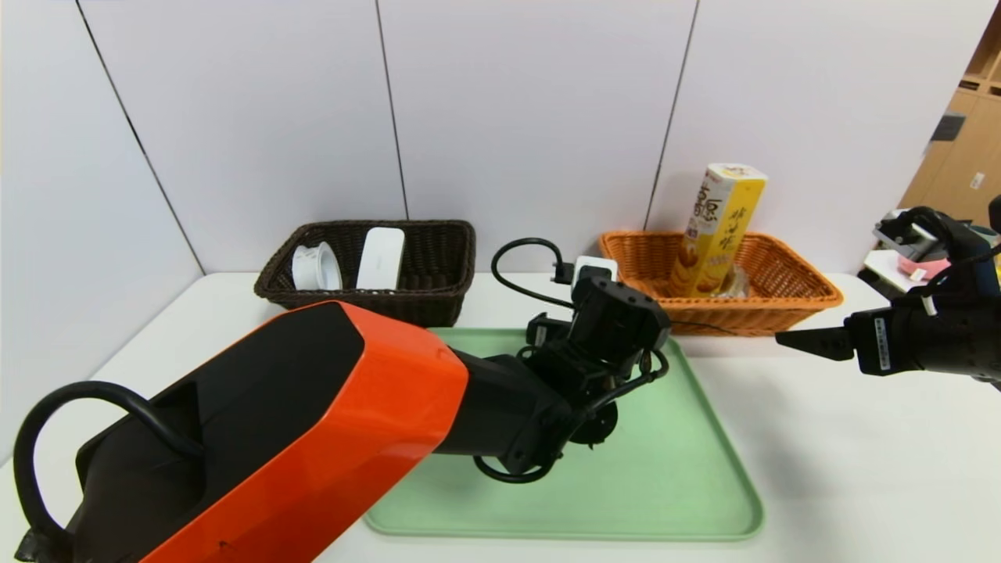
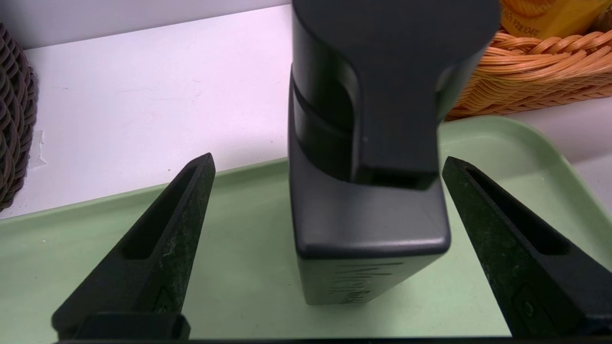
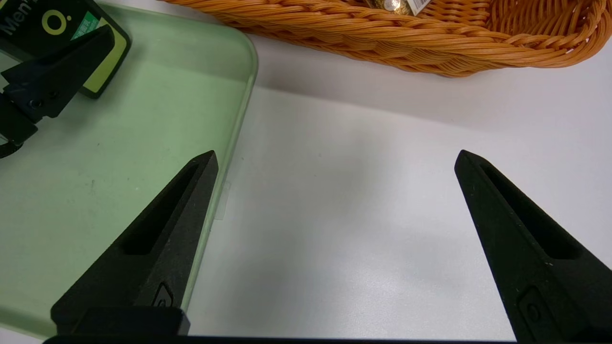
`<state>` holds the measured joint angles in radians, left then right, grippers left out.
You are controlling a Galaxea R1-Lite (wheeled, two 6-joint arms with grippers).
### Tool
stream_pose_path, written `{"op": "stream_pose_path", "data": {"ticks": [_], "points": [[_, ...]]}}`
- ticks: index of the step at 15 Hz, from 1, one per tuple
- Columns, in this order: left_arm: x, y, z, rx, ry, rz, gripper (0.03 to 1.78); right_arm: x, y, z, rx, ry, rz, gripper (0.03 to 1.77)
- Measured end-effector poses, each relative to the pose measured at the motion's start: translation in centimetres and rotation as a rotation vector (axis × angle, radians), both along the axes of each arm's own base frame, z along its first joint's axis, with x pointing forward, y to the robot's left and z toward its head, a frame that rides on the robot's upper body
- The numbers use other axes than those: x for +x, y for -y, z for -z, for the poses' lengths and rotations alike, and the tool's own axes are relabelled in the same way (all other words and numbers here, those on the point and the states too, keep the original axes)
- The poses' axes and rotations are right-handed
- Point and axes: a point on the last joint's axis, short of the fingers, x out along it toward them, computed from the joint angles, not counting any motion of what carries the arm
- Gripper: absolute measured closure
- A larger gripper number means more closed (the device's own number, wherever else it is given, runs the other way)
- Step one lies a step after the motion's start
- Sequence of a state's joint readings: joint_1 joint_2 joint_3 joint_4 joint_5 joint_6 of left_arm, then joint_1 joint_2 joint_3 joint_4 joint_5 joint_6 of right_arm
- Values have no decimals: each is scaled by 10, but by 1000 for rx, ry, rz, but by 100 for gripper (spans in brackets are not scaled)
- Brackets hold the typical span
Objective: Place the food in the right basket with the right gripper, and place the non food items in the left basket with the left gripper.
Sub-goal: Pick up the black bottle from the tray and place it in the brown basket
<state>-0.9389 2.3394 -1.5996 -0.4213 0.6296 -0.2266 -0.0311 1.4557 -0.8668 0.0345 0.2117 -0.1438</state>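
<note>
Fingers (image 2: 158, 239) of the left gripper (image 2: 325, 248) stand wide apart on either side of a dark bottle (image 2: 368, 200) that stands upright on the green tray (image 2: 239, 267); the bottle sits between them, closer to one finger than the other, and neither finger touches it; nothing is held. Beyond the fingertips the tray's far rim meets the white table (image 2: 143, 105); the brown basket (image 2: 16, 114) shows off to one side of the gripper and the orange basket (image 2: 526, 76) to the other, both well clear of the fingers. Seen from the head, the left arm's own wrist hides the bottle; a black cable (image 1: 520, 270) loops in the air from that wrist, between the two baskets; the brown basket holds a white roll (image 1: 317, 266) and a white flat box (image 1: 381, 258); the orange basket holds a tall yellow snack box (image 1: 715, 231) leaning upright. The right gripper (image 3: 334, 239) hovers over bare table just beside the tray's edge, its fingers spread wide and empty, the orange basket ahead of it.
</note>
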Motion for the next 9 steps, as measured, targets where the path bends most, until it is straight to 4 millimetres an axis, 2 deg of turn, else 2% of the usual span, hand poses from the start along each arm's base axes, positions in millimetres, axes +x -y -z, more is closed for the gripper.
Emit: {"op": "stream_pose_path", "data": {"ticks": [9], "points": [[4, -3, 0, -3, 1, -9, 12, -2, -2, 5, -1, -17, -7, 9]]}}
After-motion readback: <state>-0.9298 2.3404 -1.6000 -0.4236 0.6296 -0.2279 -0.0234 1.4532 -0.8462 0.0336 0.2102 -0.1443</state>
